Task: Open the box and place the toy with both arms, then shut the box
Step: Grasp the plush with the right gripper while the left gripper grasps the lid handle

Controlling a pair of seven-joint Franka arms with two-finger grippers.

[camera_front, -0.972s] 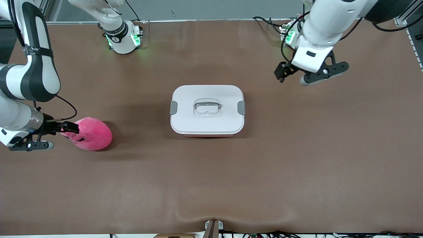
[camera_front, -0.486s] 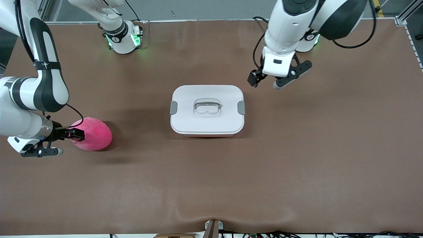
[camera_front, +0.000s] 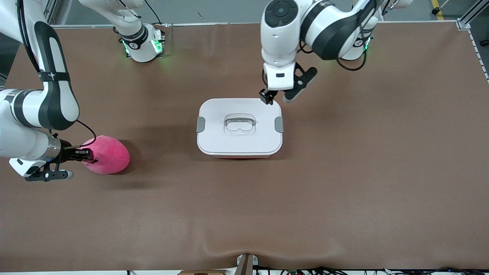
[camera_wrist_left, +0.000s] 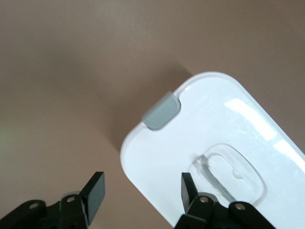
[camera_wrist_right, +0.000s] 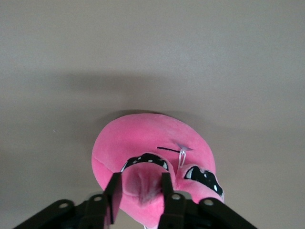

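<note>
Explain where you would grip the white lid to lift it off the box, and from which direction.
Grip the clear handle sunk in the middle of the lid, coming straight down from above. The lid lies flat and the bar spans a hollow that probably leaves room for fingers either side. The grey clips may need releasing first.

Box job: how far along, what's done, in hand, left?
Done: nothing. The box is shut, white lid on, both grey clips down.
In hand: nothing yet; the right gripper is closing around a fold of the toy, which lies on the table. The left gripper, open, hangs over the lid's edge.
Left: open the box, place the toy, close it.
</note>
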